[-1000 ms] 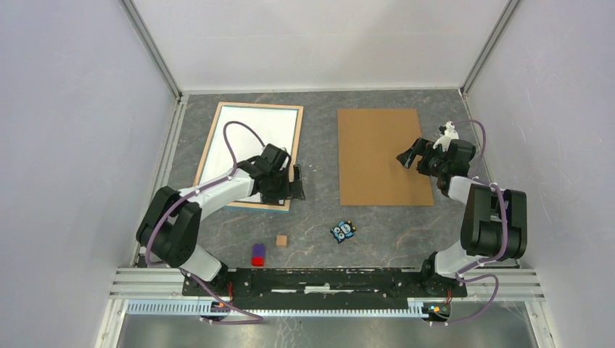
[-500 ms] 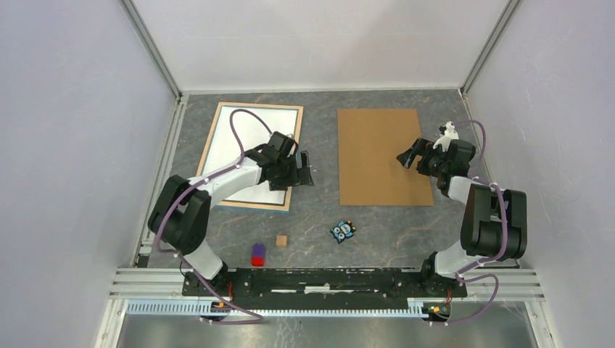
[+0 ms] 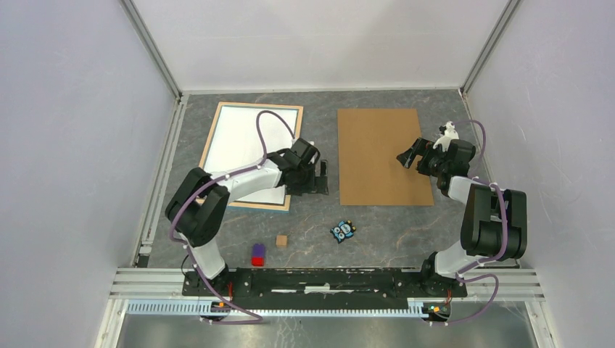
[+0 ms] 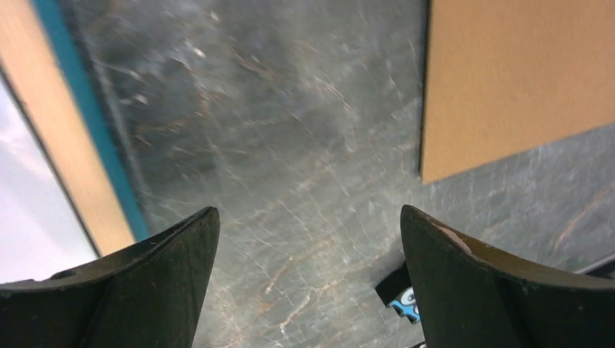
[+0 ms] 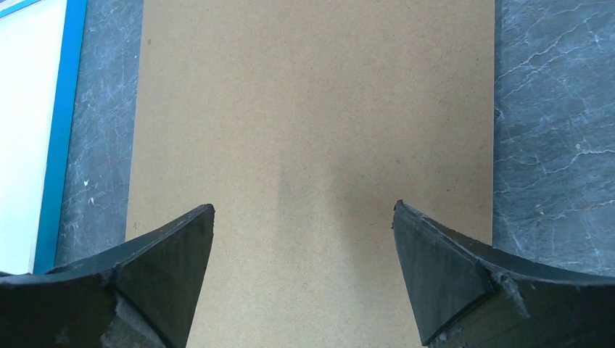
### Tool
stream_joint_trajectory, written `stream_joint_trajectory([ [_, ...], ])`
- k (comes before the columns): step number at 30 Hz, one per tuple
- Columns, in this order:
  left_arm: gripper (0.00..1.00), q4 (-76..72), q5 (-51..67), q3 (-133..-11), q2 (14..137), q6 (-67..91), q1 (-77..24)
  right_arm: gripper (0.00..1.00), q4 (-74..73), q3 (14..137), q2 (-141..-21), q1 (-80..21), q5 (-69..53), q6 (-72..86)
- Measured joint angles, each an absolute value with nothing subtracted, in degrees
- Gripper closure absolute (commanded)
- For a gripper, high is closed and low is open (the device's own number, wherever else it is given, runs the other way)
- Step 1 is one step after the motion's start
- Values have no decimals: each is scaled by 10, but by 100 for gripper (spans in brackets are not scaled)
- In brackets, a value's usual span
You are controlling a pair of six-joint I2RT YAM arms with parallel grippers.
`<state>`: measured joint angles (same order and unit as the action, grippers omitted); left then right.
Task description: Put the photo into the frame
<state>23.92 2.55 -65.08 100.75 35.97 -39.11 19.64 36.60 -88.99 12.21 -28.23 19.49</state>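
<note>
The frame (image 3: 210, 145) lies flat at the left, its light wood rim up and a blue edge showing. A white sheet, the photo (image 3: 243, 141) back side up, lies inside the rim. My left gripper (image 3: 323, 177) hovers open over bare table just right of the frame's lower right corner. The left wrist view shows the rim (image 4: 65, 167), the white sheet (image 4: 22, 217) and nothing in the left gripper (image 4: 308, 214). My right gripper (image 3: 406, 156) stands open and empty over the right side of the brown board (image 3: 381, 156); in its wrist view this gripper (image 5: 303, 206) has the board (image 5: 312, 109) below.
A blue owl toy (image 3: 342, 230), a small wooden cube (image 3: 281, 240) and a red-purple block (image 3: 257, 254) lie near the front. A small white object (image 3: 448, 132) sits behind the right wrist. Enclosure walls ring the table.
My left gripper has swung right, from over the frame's lower right corner to the bare strip between frame and board. The right arm has not moved.
</note>
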Motion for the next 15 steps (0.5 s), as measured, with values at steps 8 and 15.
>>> stream_joint_trajectory([
  [8,0,250,16,-655,1004,359,-407,2,196,366,-890,122,-282,195],
  [15,0,284,-53,-653,936,353,-375,2,197,366,-890,122,-283,197],
])
